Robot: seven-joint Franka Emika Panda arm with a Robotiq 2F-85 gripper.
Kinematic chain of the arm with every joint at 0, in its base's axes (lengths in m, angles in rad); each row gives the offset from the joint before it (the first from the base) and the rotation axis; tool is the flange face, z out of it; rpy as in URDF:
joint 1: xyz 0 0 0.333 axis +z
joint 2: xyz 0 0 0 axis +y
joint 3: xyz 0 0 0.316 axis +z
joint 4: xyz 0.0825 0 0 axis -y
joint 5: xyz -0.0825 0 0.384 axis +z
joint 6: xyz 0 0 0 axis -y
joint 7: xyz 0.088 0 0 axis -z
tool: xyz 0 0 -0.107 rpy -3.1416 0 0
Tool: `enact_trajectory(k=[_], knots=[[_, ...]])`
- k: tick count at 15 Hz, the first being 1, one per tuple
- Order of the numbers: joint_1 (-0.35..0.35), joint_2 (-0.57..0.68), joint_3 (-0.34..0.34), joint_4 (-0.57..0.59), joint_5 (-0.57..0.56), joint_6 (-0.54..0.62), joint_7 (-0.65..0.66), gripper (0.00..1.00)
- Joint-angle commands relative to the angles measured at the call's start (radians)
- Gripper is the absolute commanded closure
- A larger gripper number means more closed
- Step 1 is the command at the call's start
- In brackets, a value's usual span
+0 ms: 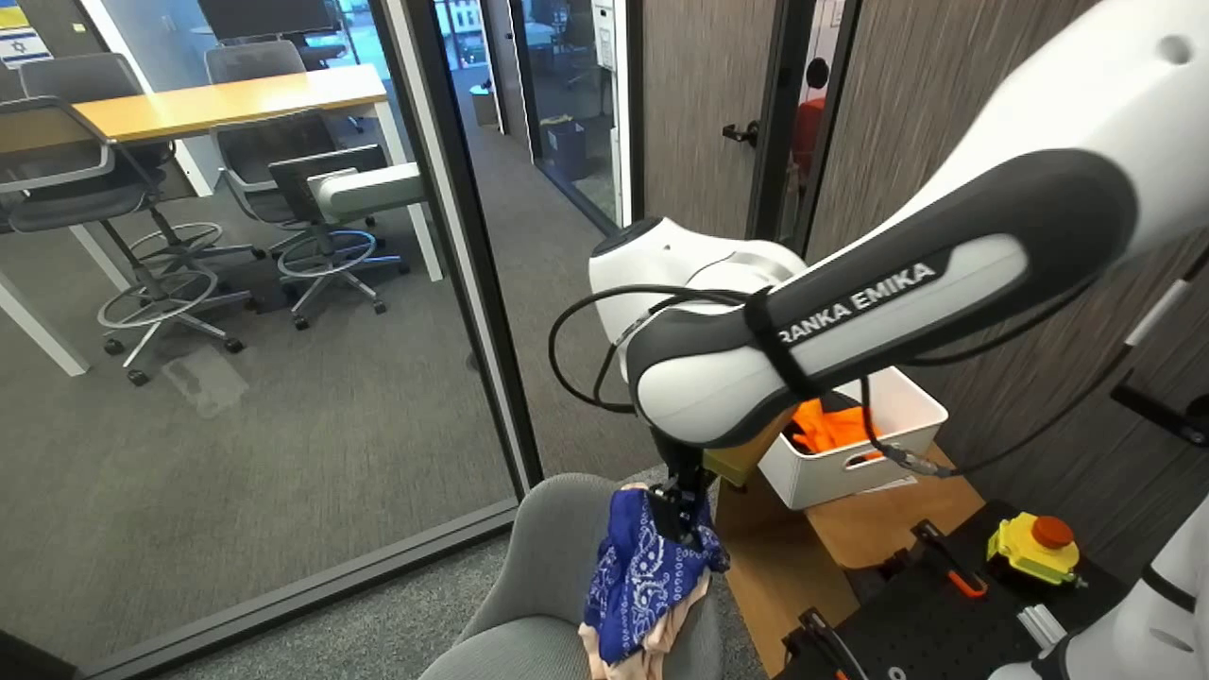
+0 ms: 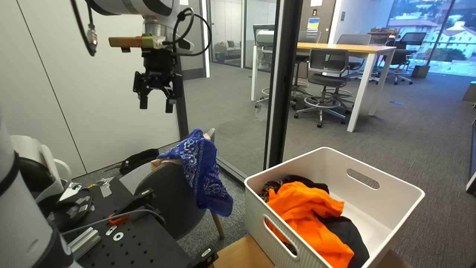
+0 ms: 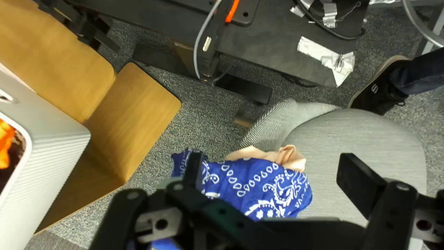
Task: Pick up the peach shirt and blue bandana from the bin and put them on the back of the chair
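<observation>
My gripper (image 2: 156, 105) hangs above the chair (image 2: 163, 201), pointing down, its two fingers spread wide, with a clear gap between their tips and the cloth beneath. The blue bandana (image 2: 206, 175) is draped over the top edge of the chair's back, lying on the peach shirt (image 3: 293, 159).

In an exterior view I see the bandana's long axis run from that edge steeply down the outer face, its lower end pointing down on the side nearer the white bin (image 2: 254, 208). In an exterior view the bandana (image 1: 638, 586) also comes down the inner face, its long axis slanting slightly, that end pointing at the chair's seat. The shirt shows past its lower edge there; too much is covered for me to tell the shirt's own long axis.

In the wrist view my fingers hide part of the bandana, and a dark shoe (image 3: 378, 86) is just beside the seat. Inside the bin lie an orange cloth (image 2: 305, 212) and a dark cloth (image 2: 347, 234), partly overlapping.
</observation>
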Motion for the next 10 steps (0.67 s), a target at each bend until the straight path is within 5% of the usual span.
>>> enact_trajectory(k=[1,6,10], knots=[[-0.007,-0.254,-0.013,-0.096,0.049,-0.113,-0.058,0.0],[-0.008,-0.538,-0.076,-0.162,0.093,-0.284,-0.101,0.0],[-0.005,-0.765,-0.201,-0.221,0.078,-0.382,-0.104,0.0]])
